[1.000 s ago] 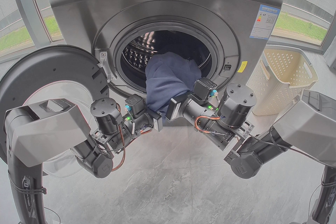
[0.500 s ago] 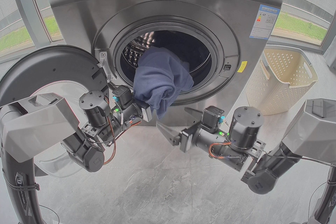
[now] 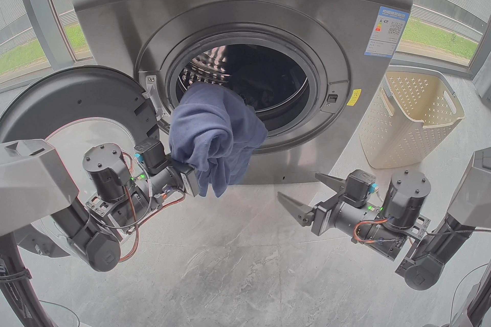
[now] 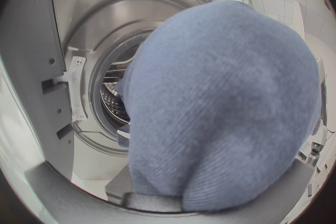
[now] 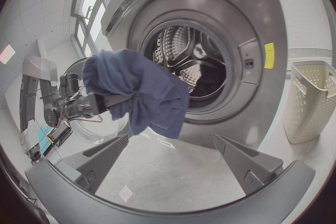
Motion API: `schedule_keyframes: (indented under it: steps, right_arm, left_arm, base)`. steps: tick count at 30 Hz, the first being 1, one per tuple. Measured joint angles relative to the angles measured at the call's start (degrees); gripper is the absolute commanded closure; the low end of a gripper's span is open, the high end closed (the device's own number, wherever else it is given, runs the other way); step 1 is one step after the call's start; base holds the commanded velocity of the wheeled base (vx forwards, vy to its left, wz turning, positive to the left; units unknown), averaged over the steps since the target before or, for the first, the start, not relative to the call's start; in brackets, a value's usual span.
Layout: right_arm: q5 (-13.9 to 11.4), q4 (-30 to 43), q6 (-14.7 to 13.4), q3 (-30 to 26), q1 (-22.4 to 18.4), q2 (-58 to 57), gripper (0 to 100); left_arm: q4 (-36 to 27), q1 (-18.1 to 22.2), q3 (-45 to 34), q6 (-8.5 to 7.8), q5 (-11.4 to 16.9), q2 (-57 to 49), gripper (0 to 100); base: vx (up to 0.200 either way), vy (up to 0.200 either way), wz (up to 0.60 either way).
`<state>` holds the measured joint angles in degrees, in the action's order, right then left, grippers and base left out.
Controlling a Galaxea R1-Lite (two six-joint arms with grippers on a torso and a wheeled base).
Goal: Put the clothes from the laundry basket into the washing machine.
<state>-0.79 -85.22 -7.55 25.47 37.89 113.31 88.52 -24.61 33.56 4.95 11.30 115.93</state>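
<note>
A blue garment hangs in front of the washing machine's round opening, at its lower left and outside the drum. My left gripper is shut on the blue garment, and the cloth drapes over its fingers and hides them. The left wrist view has the garment close up. My right gripper stands open and holds nothing, low over the floor to the right of the garment. From the right wrist, its fingertips frame the floor below the garment. The cream laundry basket stands right of the machine.
The machine's door is swung wide open on the left, behind my left arm. Something dark lies deep in the drum. Grey tiled floor spreads in front of the machine. Windows lie behind on both sides.
My left gripper has drawn back up and to the left, taking the blue garment out of the opening. My right gripper has left the garment and dropped away to the right, open.
</note>
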Motion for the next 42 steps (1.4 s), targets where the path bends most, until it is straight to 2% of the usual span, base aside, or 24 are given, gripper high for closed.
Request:
schedule_keyframes:
  steps: [3, 7, 10, 16, 32, 42]
  right_arm:
    - [0.2, -1.0, -0.4, -2.1, -1.6, -0.7, 0]
    - [0.3, -1.5, -0.7, -4.2, -2.5, -1.2, 0]
    - [0.4, -1.6, -0.8, -4.6, -2.7, -1.4, 0]
    - [0.4, -1.6, -0.8, -5.0, -2.8, -2.3, 0]
    - [0.4, -1.6, -0.9, -5.6, -2.0, -2.7, 0]
    - [0.4, -1.6, -0.9, -6.8, -1.2, -2.9, 0]
  left_arm:
    - [0.1, 0.1, -2.5, -0.2, 0.0, -2.2, 100]
    - [0.0, -0.1, -5.3, -1.73, 0.5, -4.5, 100]
    - [0.0, -0.3, -6.8, -2.08, 0.6, -5.2, 100]
    - [0.0, -0.5, -7.6, -2.19, 1.4, -4.9, 100]
    - [0.0, -2.5, -6.7, -2.52, 1.1, -1.4, 100]
    - [0.1, -3.1, -6.4, -2.46, 1.0, -0.6, 100]
  base:
    - [0.0, 0.0, 0.0]
    - [0.0, 0.0, 0.0]
    - [0.0, 0.0, 0.0]
    - [0.167, 0.0, 0.0]
    - [0.2, 0.0, 0.0]
    - [0.0, 0.0, 0.0]
